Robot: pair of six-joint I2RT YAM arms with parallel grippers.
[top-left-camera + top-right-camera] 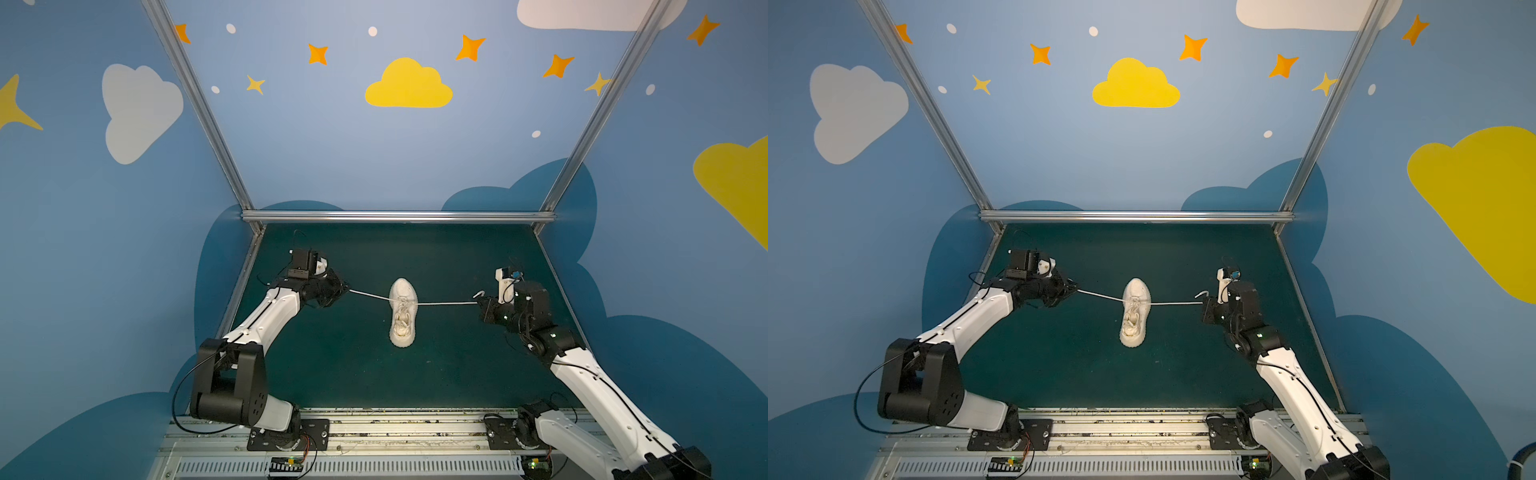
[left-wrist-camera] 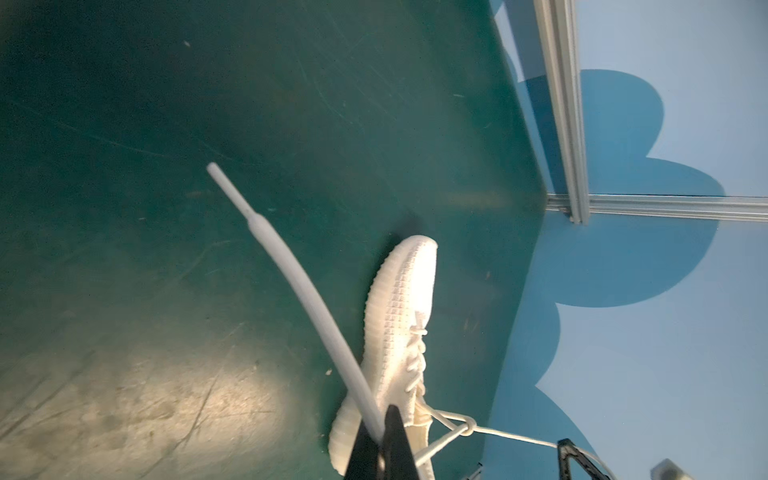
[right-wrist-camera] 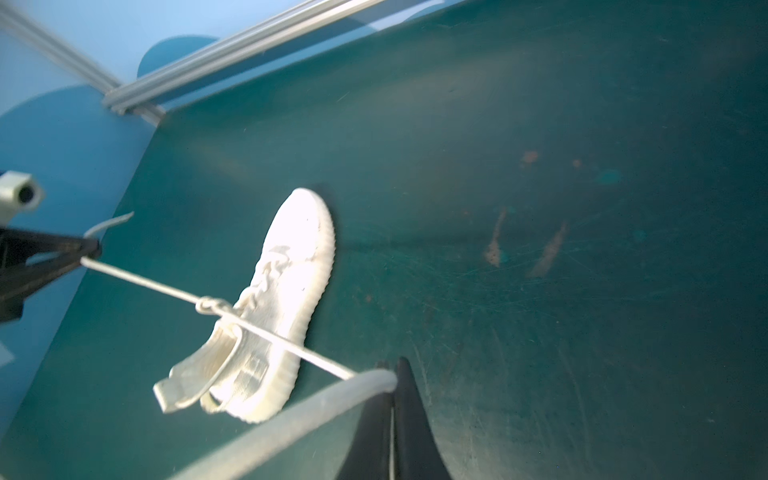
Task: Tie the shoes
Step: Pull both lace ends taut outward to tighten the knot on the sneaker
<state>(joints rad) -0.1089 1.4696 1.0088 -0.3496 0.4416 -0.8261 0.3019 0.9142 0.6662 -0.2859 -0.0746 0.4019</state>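
Lying sole-down near the middle of the green counter (image 1: pixel 332 374), the white shoe (image 1: pixel 402 311) points its toe toward the back wall (image 1: pixel 399 166). A single knot (image 3: pixel 212 306) sits over its lacing. From it the left lace (image 1: pixel 370 296) runs taut to the left end effector (image 1: pixel 345 289), which is clamped shut on it; the stiff tip sticks out past the fingers (image 2: pixel 401 449) in the left wrist view. The right lace (image 1: pixel 446 304) runs taut the other way to the right end effector (image 1: pixel 478 304), likewise closed tight on it, the free end curling up just beside.
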